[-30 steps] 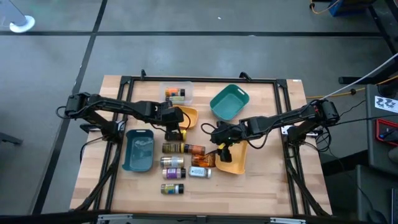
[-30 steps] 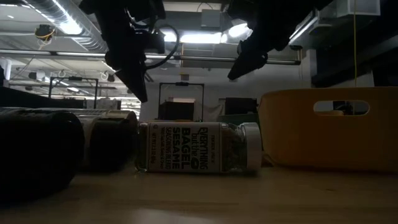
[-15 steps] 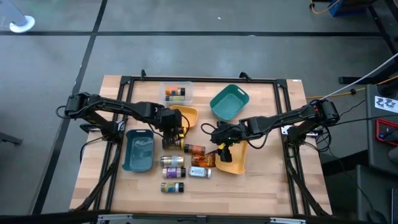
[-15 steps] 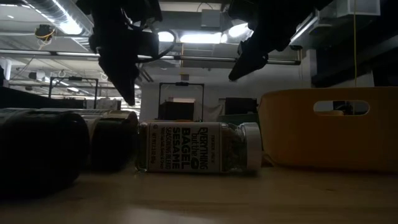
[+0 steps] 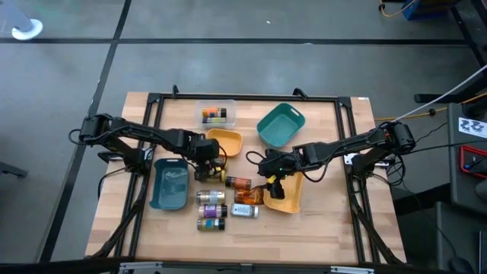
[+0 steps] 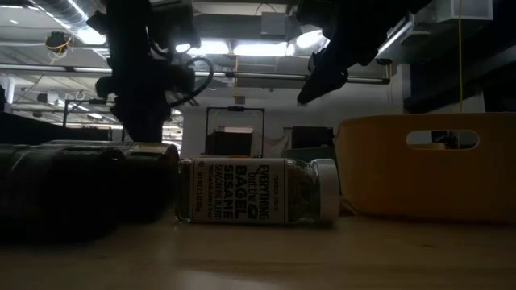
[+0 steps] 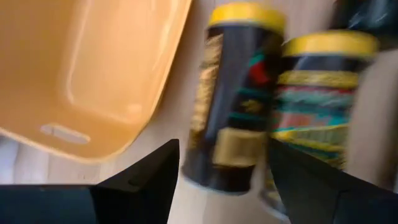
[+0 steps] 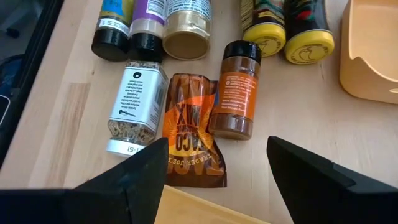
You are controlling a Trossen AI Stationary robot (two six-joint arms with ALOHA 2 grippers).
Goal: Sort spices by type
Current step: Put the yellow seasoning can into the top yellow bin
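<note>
Several spice jars lie on their sides on the table between the blue tray and the near yellow tray. My left gripper is low over two yellow-capped jars, open. In its wrist view its fingers stand on either side of the dark yellow-capped jar, with a second jar beside it. I cannot tell if they touch. My right gripper hangs open above the orange-brown packet, the orange jar and the white-labelled jar.
A teal tray and a clear tray holding jars sit at the far side. A second yellow tray lies just beyond my left gripper. The bagel-sesame jar lies on its side in front of the low camera.
My left gripper has moved down and toward the table's near-left, from beside the far yellow tray onto the two yellow-capped jars. The jar nearest the table's near edge has shifted a little toward the far edge. My right arm has kept still.
</note>
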